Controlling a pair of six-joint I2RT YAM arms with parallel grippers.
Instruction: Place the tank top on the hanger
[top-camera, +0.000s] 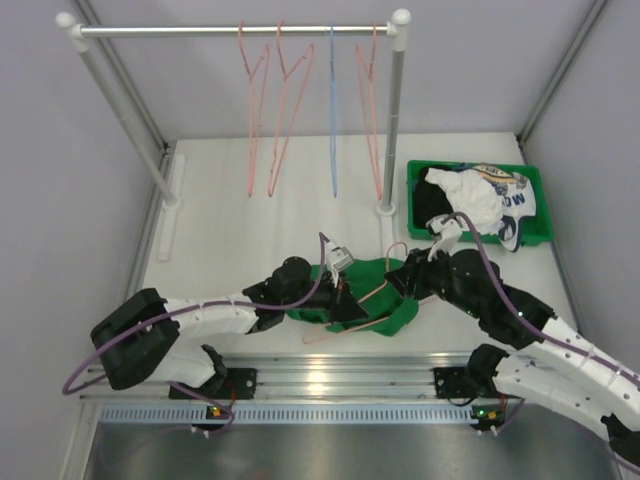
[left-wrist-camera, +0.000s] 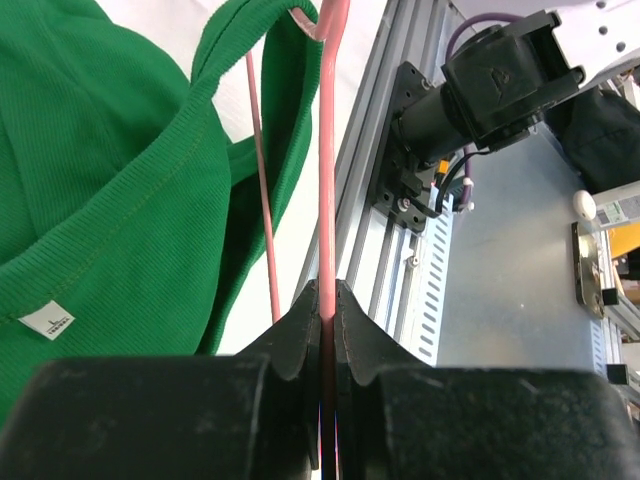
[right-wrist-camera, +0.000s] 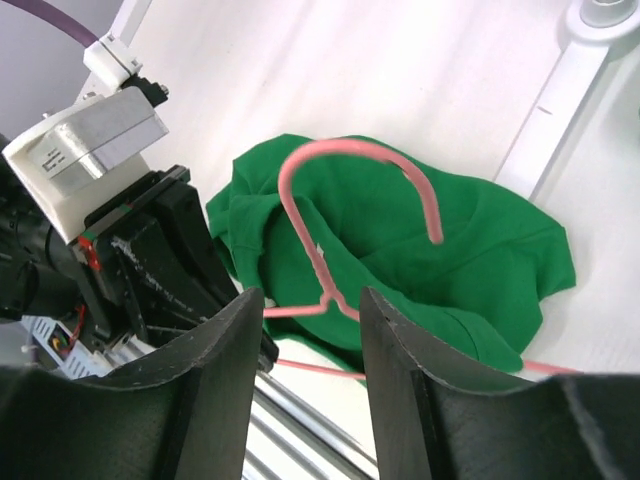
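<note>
White table (top-camera: 220, 200) holds the tank top (top-camera: 398, 316) at six o'clock. Your left gripper (left-wrist-camera: 327, 300) pinches the hanger (left-wrist-camera: 327, 150); your right gripper (right-wrist-camera: 305, 340) is spread, empty.

A white clothes rack (top-camera: 230, 31) stands at the back of the white table (top-camera: 230, 235). Three pink wire hangers (top-camera: 292, 120) and one blue hanger (top-camera: 333, 110) hang from its rail. At right, a green bin (top-camera: 470, 166) holds a white printed garment (top-camera: 485, 198) and a black garment (top-camera: 430, 205), touching.
</note>
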